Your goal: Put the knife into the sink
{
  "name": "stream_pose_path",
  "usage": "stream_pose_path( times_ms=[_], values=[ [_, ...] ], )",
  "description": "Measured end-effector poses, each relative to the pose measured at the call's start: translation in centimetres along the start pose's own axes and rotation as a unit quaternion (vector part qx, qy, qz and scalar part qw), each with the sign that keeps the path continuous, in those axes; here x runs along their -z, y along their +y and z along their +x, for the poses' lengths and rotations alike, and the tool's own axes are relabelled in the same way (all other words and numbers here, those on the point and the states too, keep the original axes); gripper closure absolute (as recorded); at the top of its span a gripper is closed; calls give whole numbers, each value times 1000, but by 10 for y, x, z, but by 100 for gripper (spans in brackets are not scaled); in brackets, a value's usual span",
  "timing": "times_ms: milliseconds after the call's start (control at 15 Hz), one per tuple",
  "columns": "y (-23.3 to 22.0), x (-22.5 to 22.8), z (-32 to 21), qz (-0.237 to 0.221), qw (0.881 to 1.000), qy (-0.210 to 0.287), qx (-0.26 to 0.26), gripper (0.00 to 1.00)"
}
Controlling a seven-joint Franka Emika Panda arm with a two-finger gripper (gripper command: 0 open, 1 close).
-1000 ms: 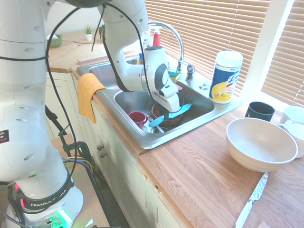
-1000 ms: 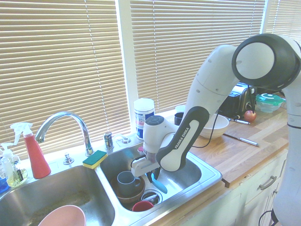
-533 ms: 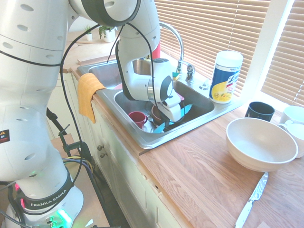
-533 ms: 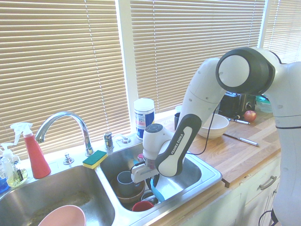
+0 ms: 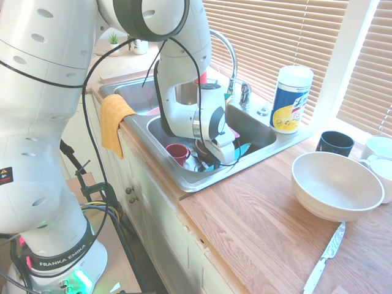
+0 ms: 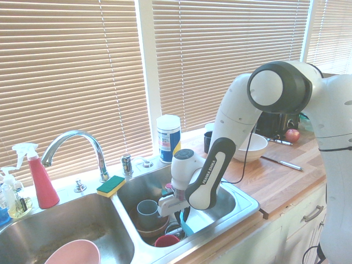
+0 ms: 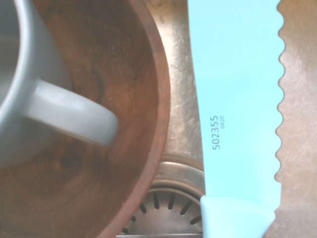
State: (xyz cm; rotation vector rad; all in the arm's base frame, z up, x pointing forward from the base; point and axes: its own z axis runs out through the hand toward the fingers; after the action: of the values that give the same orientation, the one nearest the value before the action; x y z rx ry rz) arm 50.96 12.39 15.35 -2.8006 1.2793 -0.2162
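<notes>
The gripper (image 5: 222,158) is down inside the sink (image 5: 269,136), pointing straight down, its jaws clenched on the turquoise knife (image 5: 244,147), which is carried low over the basin floor. In the first exterior view only the blade tip pokes out past the white hand; in the second exterior view a turquoise sliver (image 6: 184,225) shows beneath the hand. The wrist view shows the serrated blade (image 7: 237,99) close above the steel floor, beside a brown wooden bowl (image 7: 119,124) with a grey mug (image 7: 44,109) inside it, and the drain strainer (image 7: 168,198) just next to the bowl. Whether the knife touches the floor I cannot tell. A red cup (image 5: 178,152) sits in the same basin. On the wooden counter (image 5: 257,214) stand a white bowl (image 5: 337,185), a black mug (image 5: 334,143) and a wipes canister (image 5: 291,100), and 2 metal knives lie there.
</notes>
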Motion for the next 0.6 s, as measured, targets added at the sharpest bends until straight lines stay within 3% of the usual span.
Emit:
stream_pose_path(
  times_ms=[600],
  values=[
    [-1,-6,2,-1,1000,-5,-2,0]
  ],
)
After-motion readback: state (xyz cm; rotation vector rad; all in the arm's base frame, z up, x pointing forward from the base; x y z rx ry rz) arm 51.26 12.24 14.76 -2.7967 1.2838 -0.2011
